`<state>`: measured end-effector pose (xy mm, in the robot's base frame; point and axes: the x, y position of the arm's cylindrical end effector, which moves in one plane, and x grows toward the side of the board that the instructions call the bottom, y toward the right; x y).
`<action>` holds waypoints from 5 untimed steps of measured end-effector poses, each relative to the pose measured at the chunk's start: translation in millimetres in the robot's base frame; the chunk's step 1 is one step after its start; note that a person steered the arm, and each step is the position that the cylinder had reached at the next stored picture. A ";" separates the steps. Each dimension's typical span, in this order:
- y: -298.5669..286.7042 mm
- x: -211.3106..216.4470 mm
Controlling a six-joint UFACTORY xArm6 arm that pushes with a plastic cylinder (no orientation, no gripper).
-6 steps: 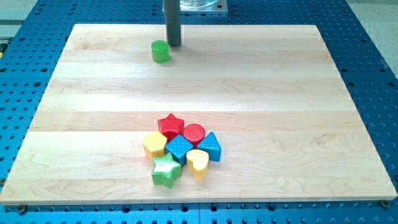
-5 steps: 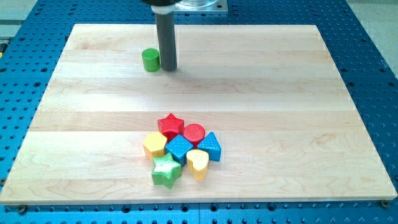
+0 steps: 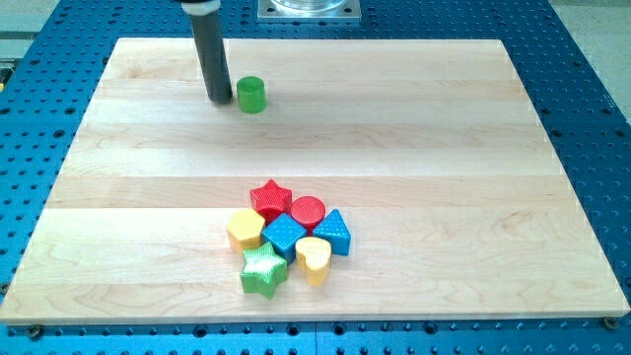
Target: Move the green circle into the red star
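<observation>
The green circle (image 3: 251, 95) stands near the view's top, left of centre, on the wooden board (image 3: 444, 148). My tip (image 3: 220, 100) rests on the board just to the left of the green circle, very close to it. The red star (image 3: 270, 198) sits well below, at the top of a cluster of blocks in the lower middle of the board.
Touching or near the red star are a red circle (image 3: 308, 212), a blue triangle (image 3: 332, 232), a blue block (image 3: 285, 236), a yellow block (image 3: 245, 229), a yellow heart (image 3: 314, 258) and a green star (image 3: 263, 271). A blue perforated table (image 3: 592, 118) surrounds the board.
My tip was on the green circle's right and has crossed over to its left. The green circle slid left, then back right a little. The cluster has not moved.
</observation>
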<state>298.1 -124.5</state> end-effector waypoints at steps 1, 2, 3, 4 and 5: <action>48.1 3.1; 55.1 95.4; 73.5 126.8; 73.7 140.2; 81.3 170.3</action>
